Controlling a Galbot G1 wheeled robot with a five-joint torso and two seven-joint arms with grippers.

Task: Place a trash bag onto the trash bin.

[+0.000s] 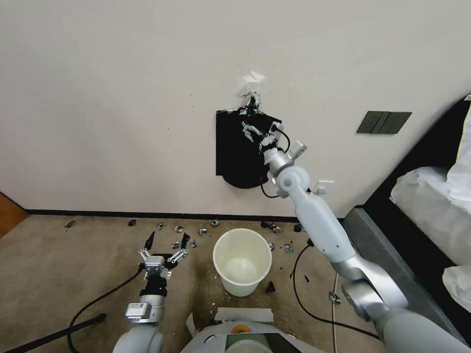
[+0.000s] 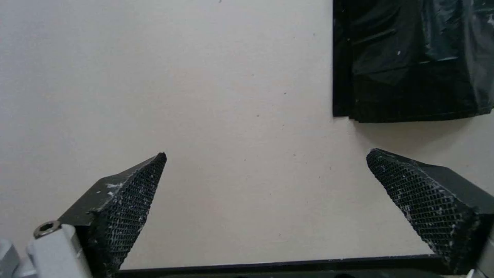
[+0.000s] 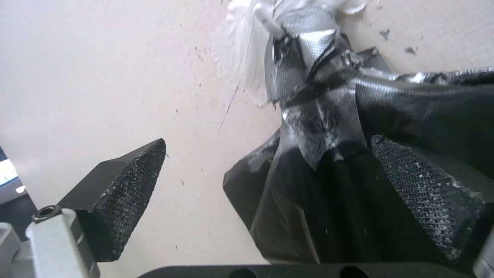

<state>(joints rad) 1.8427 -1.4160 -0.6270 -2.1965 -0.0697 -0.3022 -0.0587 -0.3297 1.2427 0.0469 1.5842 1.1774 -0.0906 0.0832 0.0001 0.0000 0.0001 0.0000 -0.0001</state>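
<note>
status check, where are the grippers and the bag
Right gripper open, raised at the black bag bundle hung on the wall. Left gripper open, low beside the trash bin. Bin unlined on the carpet, scraps around it.

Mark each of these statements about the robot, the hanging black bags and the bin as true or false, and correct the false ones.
1. The right gripper is raised to the black bag bundle hanging on the wall. True.
2. The right gripper is shut on the bundle. False: its fingers are spread apart, with the plastic between them but not pinched.
3. The trash bin already has a black bag fitted over its rim. False: it is bare and stands unlined on the carpet.
4. The left gripper is open, low beside the bin. True.
5. The bin lies tipped on its side. False: it stands upright.
</note>
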